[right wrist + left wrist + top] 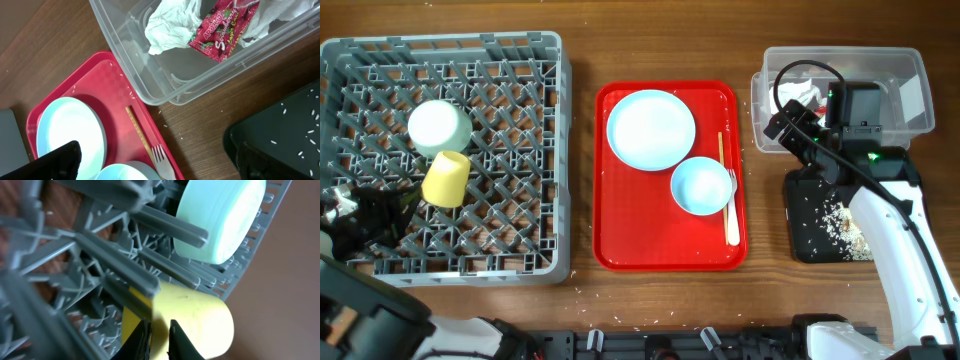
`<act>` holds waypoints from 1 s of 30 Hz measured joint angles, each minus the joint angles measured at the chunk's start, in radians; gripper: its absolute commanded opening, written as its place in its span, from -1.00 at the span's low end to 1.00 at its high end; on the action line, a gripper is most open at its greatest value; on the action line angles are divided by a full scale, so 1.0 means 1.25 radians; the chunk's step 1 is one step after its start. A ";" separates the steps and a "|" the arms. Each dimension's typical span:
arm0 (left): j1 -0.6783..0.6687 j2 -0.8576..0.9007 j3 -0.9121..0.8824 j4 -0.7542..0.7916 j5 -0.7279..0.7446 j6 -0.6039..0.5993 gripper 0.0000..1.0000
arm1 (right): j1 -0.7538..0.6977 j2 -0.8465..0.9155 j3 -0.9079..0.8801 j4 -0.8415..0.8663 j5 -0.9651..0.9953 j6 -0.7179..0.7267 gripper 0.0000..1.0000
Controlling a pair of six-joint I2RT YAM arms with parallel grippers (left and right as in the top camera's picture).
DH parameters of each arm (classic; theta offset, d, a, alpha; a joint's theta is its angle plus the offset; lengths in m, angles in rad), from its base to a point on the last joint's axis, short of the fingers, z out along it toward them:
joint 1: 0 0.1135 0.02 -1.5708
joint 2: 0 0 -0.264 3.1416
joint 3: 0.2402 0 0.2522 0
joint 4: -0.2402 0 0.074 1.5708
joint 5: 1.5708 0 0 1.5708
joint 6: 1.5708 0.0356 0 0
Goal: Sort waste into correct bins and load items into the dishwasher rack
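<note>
My left gripper (412,200) reaches into the grey dishwasher rack (520,60) and is shut on the yellow cup (447,178), which tilts over the pegs. In the left wrist view the nearly closed fingers (160,340) pinch the cup (200,315) below an upturned pale green bowl (220,215), which also shows in the overhead view (438,125). My right gripper (792,135) is open and empty above the front left corner of the clear tub (910,70). The tub holds the napkin (167,22) and the sachet wrapper (222,32). Rice crumbs (840,220) lie in the black tray (810,245).
The red tray (620,250) holds the white plate (651,128), a second pale bowl (701,185), chopsticks (724,180) and the white fork (731,205). A few rice grains lie on the wooden table around the trays.
</note>
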 measured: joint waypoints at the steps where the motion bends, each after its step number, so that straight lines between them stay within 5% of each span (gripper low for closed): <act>1: -0.002 -0.032 0.000 -0.004 -0.038 -0.009 -0.70 | 0.000 0.000 0.000 0.000 0.000 0.000 1.00; 9: -0.056 -0.336 0.000 -0.026 -0.181 -0.049 -0.92 | 0.000 0.000 0.000 0.002 0.000 0.000 0.99; 13: -0.328 -0.351 0.000 0.113 -0.243 -0.053 -0.92 | 0.000 0.000 0.000 0.003 0.000 0.000 0.99; 18: -0.553 -0.257 0.001 0.160 -0.562 -0.097 -0.92 | 0.000 0.000 0.000 0.002 0.000 0.000 0.99; 23: -0.560 -0.196 0.001 0.150 -0.732 -0.107 -0.92 | 0.000 0.000 0.000 0.002 0.000 0.000 0.99; 30: -0.560 -0.196 0.001 0.105 -0.803 -0.107 -0.92 | 0.000 0.000 0.000 0.002 0.000 0.000 1.00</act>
